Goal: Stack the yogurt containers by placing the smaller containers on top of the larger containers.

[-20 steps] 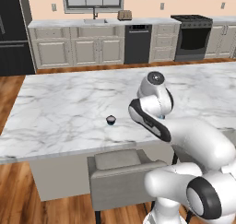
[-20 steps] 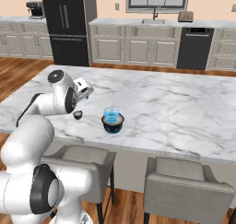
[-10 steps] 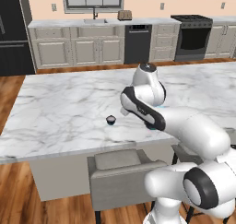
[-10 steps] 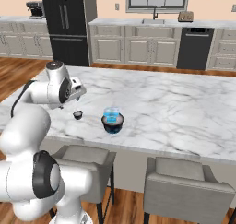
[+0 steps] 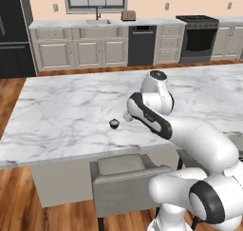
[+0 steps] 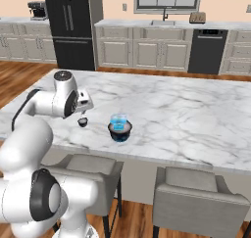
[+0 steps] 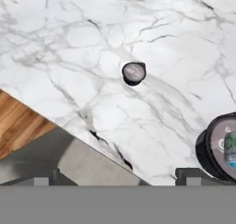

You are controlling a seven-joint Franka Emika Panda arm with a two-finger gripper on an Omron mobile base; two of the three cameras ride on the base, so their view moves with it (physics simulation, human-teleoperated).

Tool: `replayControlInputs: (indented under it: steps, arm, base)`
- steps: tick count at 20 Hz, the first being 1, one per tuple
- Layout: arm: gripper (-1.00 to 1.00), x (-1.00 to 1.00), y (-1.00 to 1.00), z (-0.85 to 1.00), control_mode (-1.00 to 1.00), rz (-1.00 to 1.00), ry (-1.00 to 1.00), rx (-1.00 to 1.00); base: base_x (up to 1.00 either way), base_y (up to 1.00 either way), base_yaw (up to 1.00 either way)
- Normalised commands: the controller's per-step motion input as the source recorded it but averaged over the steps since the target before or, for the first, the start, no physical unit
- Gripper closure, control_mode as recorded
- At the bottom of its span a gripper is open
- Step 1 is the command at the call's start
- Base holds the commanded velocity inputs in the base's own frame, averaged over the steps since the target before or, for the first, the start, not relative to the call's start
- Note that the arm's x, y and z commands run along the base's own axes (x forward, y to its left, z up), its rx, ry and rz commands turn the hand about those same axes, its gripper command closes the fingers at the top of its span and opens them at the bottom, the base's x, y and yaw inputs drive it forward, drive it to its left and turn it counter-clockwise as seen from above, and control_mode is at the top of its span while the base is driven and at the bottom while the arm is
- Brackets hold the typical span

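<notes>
In the hand view, a strip of brown wood floor [image 7: 18, 121] fills the lower left, and the white marble table's [image 7: 92, 34] front edge runs diagonally above a grey chair seat [image 7: 69, 163]. Near the centre stands the tiny dark round cup with a pale top [image 7: 133, 73], alone on bare marble. At the right edge sits the wide dark tub with a pale grey top [image 7: 216, 144], with the translucent light-blue cup [image 7: 230, 149] already on it.

In the right base view, the gripper [image 6: 84, 106] hovers just above the tiny cup [image 6: 83, 122]; I cannot tell whether its fingers are apart or together.

The step in hand seems to be picking up the tiny cup. Centre over it first, then descend straight. The table edge lies near the cup, so avoid nudging it that way. Marble around it is open.
</notes>
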Motion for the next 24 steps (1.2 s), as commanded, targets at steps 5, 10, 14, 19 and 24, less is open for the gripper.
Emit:
replayControlInputs:
  steps: [5, 10, 14, 19, 24]
  arm:
    - [-1.0, 0.14, 0.25, -0.07, -1.0, -0.21, 0.04, 0.0]
    - [-1.0, 0.24, 0.01, -0.01, -1.0, -0.08, 0.18, 0.09]
    - [-1.0, 0.31, 0.02, -0.02, -1.0, -0.08, 0.14, 0.05]
    - [-1.0, 0.26, 0.19, -0.2, -1.0, -0.11, 0.06, 0.0]
    - [-1.0, 0.26, 0.23, -0.27, -1.0, -0.1, 0.06, 0.0]
  base:
    - [0.0, 0.0, 0.0]
    - [0.0, 0.0, 0.0]
    - [0.0, 0.0, 0.0]
    - [0.0, 0.0, 0.0]
    - [0.0, 0.0, 0.0]
